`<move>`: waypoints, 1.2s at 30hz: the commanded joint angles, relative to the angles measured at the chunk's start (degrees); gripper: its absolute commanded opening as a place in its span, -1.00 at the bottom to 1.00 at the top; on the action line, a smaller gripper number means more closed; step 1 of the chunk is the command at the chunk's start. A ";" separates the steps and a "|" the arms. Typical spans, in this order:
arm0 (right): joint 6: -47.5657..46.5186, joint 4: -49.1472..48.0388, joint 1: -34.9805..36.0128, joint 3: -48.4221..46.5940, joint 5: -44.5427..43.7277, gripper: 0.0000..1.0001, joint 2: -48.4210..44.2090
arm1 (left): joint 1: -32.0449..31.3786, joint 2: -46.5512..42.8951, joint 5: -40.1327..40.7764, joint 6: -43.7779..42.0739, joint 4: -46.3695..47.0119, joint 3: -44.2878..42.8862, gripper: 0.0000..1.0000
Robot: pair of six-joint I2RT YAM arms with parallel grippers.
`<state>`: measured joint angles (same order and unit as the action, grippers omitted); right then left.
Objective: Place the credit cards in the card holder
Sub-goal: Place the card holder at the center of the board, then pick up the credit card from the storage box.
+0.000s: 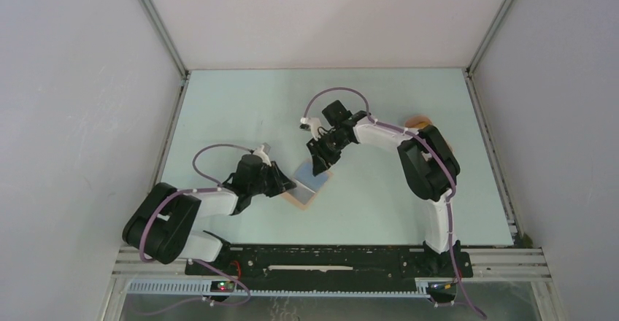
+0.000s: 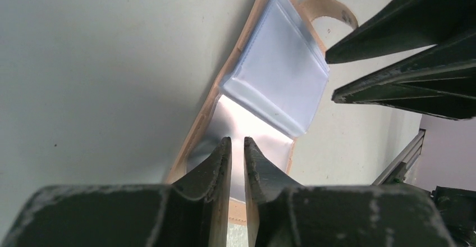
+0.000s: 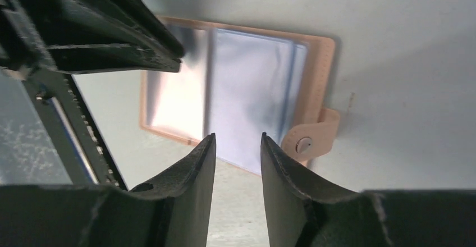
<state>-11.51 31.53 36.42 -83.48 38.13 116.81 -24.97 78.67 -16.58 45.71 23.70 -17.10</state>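
The card holder (image 1: 312,183) lies open on the pale table, a tan cover with clear blue-grey sleeves (image 2: 275,76) inside. Its snap tab (image 3: 303,142) sticks out on one side. My left gripper (image 2: 237,140) has its tips over the holder's shiny near page, the jaws only a narrow slit apart with nothing between them. My right gripper (image 3: 236,136) stands open over the sleeves' edge, also with nothing in it. In the top view the left gripper (image 1: 288,187) and right gripper (image 1: 320,166) flank the holder. No credit cards show loose; whether one sits in a sleeve I cannot tell.
A peach-orange tray (image 1: 417,122) peeks out behind the right arm's elbow. White walls close in the table on three sides. The arms' black base rail (image 1: 321,259) runs along the near edge.
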 commanded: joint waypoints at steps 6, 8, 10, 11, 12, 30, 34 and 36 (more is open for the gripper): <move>-5.51 6.21 1.53 -3.78 -10.88 -0.05 3.49 | 0.01 4.72 3.19 -5.30 -5.69 -5.07 -0.60; -6.07 7.15 1.50 -3.84 -12.56 -0.09 4.07 | 0.00 5.87 3.13 -5.68 -5.94 -6.05 -0.61; -6.39 8.24 1.26 -3.80 -13.46 -0.17 4.39 | 0.09 6.93 3.20 -6.25 -6.37 -7.23 -0.60; -6.41 8.87 0.94 -3.72 -13.56 -0.26 4.49 | 0.14 7.45 3.15 -6.58 -6.72 -7.97 -0.60; -6.50 9.50 0.74 -3.59 -13.71 -0.35 4.41 | 0.22 7.92 3.19 -6.86 -7.10 -8.91 -0.60; -7.13 11.26 -2.80 6.38 -6.36 -0.41 -7.82 | 0.36 13.76 -4.12 -14.75 -12.31 -19.92 -0.58; -8.85 11.07 -4.17 7.16 -3.21 -0.25 -12.68 | 0.27 11.08 -3.89 -15.08 -13.18 -19.15 -0.55; -10.29 11.63 -4.64 7.24 -2.28 -0.21 -14.61 | 0.26 8.52 -3.38 -15.20 -14.24 -18.79 -0.51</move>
<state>-18.20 42.46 32.71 -75.99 32.10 108.97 -24.93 91.61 -19.77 32.88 12.47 -35.31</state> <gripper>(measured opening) 0.380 0.229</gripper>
